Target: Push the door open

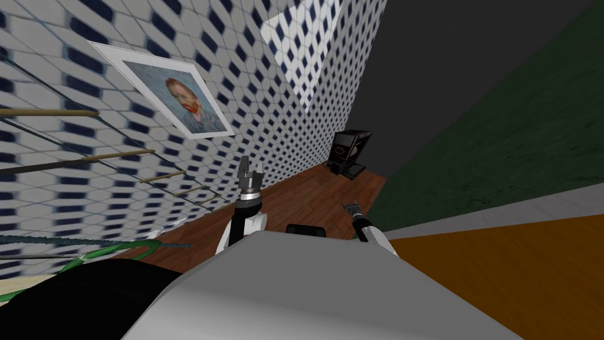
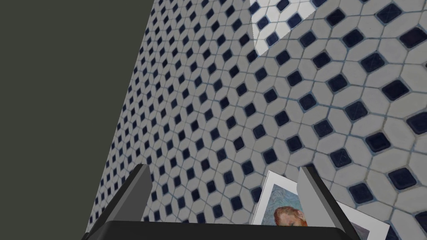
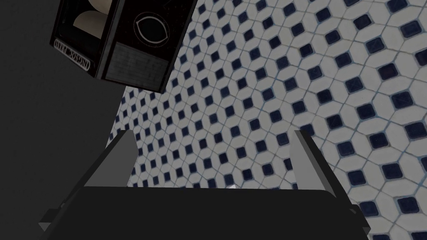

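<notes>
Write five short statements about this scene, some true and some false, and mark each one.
1. The left gripper and the right gripper both stand open and hold nothing. True.
2. The framed portrait lies flat on the ground. False: it hangs on the blue-and-white tiled wall.
3. A black box stands near the corner of the room. True.
4. The floor is covered in red carpet. False: it is brown wooden planks.
5. The right gripper is shut on the black box. False: its fingers are open and apart from the box.
</notes>
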{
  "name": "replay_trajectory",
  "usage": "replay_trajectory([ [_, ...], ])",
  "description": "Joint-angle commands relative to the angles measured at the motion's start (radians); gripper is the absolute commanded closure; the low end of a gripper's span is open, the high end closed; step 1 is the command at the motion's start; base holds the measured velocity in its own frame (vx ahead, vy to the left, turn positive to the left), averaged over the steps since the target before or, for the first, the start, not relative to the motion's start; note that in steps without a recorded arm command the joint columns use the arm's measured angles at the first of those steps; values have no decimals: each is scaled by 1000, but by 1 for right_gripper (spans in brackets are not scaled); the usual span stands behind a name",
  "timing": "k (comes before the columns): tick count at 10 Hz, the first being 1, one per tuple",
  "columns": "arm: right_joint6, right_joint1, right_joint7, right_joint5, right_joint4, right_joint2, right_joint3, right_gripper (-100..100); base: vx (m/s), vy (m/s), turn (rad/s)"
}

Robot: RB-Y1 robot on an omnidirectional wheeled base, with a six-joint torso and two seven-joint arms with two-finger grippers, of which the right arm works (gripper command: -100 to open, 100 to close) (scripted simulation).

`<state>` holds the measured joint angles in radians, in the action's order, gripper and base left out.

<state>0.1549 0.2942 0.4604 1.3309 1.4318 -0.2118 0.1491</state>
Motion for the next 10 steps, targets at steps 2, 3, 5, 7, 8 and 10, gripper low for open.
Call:
replay_trajectory([
  [2,6,0,0,24,-6,0,1,-100,-18,-60,-175],
  [3,6,0,0,24,-6,0,1,-100,-8,-28,-81],
  [5,6,0,0,24,-6,0,1,-100,2,6,17],
  [7,6,0,0,24,-6,0,1,-100,0,0,0],
  [8,6,0,0,24,-6,0,1,-100,4,15,42],
  [10,6,0,0,24,-6,0,1,-100,-1,-5,-13],
])
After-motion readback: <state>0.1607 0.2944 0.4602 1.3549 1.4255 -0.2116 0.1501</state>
